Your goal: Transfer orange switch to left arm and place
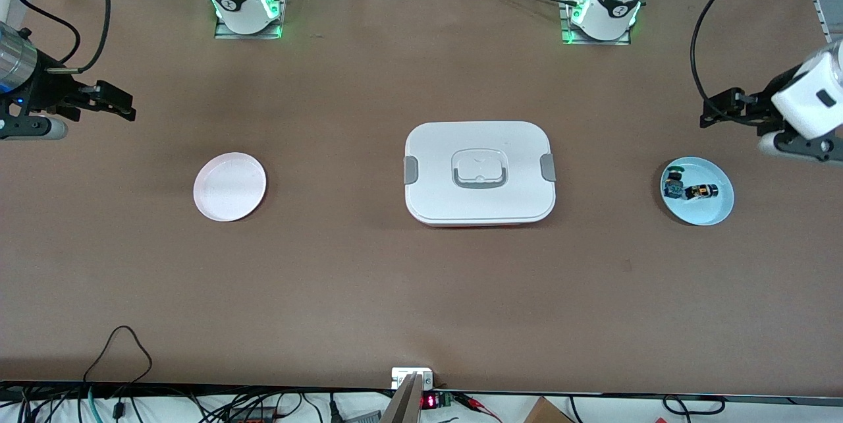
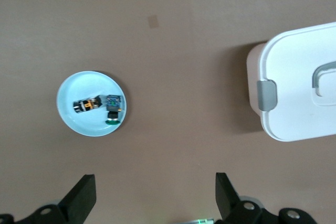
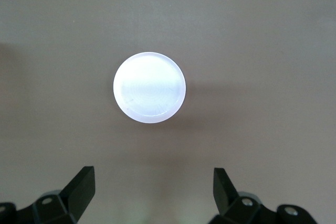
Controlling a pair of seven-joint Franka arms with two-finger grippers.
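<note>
Pink plate (image 1: 230,186) toward right arm's end; blue plate (image 1: 714,209) toward left arm's end, holding green-blue switch (image 1: 673,184).

Main obstacle: the box (image 1: 480,172) stands mid-table between the two plates, lid on, a handle recessed in its top.
Toward the left arm's end: bare table lies between the box and the blue plate (image 1: 714,209); the plate sits well apart from the box.
In the blue plate: the orange switch (image 1: 701,192) lies just beside a second switch (image 1: 672,184), crowding any approach there.
Toward the right arm's end: the pink plate (image 1: 230,186) stands alone, open table on every side.
Left gripper (image 1: 711,111): fingers spread, above bare table near the blue plate.
Right gripper (image 1: 122,105): fingers spread, above bare table near the pink plate.
</note>
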